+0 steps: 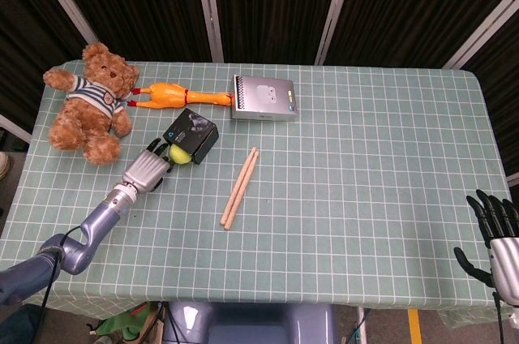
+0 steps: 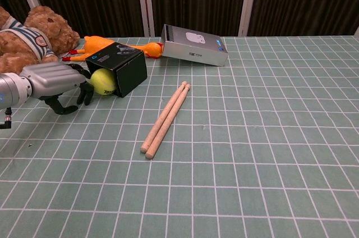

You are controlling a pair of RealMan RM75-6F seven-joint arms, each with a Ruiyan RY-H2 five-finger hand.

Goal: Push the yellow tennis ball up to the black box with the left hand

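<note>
Partway inside the black box sits the fuzzy yellow tennis ball, left hand open, fingertips touching it.

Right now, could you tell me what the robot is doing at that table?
The left hand is pushing a yellow tennis ball across the checked tablecloth, and the ball now sits partway inside the black box. The fingers are behind the ball, touching or very nearly. The right hand hangs idle at the table's near right edge, holding nothing. A teddy bear, rubber chicken, grey box and two drumsticks lie untouched.
</note>
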